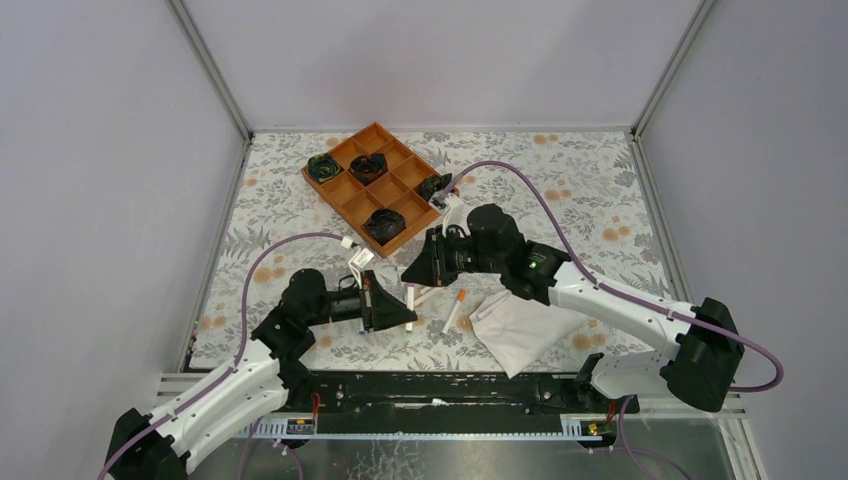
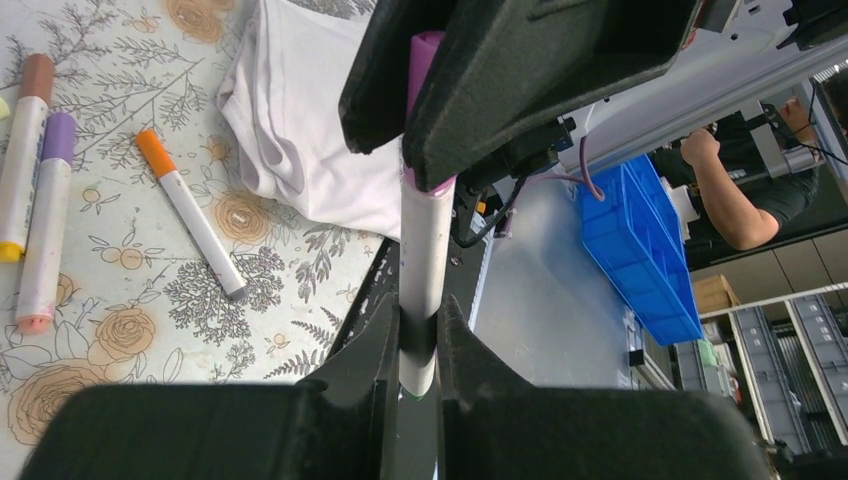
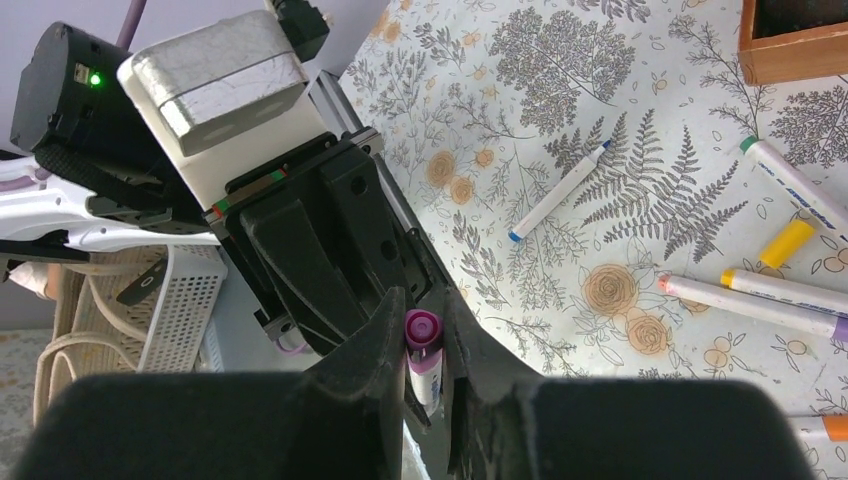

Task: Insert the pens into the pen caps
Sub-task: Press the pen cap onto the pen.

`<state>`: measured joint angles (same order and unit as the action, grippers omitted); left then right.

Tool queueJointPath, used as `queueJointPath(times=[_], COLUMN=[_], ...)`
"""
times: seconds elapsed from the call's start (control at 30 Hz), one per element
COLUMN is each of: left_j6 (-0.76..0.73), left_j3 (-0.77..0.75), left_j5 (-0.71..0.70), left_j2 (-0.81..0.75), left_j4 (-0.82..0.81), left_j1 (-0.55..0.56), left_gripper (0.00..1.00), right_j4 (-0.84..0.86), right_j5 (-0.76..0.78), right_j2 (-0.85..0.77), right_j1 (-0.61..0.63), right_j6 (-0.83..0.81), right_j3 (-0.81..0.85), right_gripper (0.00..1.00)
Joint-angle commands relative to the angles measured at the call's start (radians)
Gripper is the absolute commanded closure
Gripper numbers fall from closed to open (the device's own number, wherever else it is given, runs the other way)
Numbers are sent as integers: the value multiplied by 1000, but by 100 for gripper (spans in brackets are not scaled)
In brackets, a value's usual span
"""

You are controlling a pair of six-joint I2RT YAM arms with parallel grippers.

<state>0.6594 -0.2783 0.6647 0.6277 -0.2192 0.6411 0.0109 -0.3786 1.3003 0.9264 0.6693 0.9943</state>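
Now left tool clamps the pen, seemingly seated in the purple cap right tool pinches.

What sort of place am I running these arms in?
Probably a robotics lab or workshop, not a home. The table sits in a booth of plain grey walls and metal framing; beyond its edge, the left wrist view shows a blue bin and a person among equipment.
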Motion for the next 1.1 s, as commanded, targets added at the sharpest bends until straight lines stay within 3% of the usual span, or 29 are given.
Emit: queueJointPath(times=[0.0, 0.27, 0.63, 1.07], left_j6=[0, 1, -114, -202], left_j3=[-76, -132, -240, -297], left_j5=[-2, 44, 62, -9], left_j2=[44, 88, 124, 127], left_j4=[-77, -44, 127, 221], left_j1=[-51, -106, -171, -188], left_gripper=[100, 100, 100, 100], right_j4=[1, -55, -91, -84], right_j5=[-186, -232, -305, -393], right_j2=[-41, -61, -38, -22], right_j1=[34, 43, 96, 138], right_j6=[39, 1, -1, 96], right_j3=[-31, -22, 1, 24], right_gripper=[100, 100, 100, 100])
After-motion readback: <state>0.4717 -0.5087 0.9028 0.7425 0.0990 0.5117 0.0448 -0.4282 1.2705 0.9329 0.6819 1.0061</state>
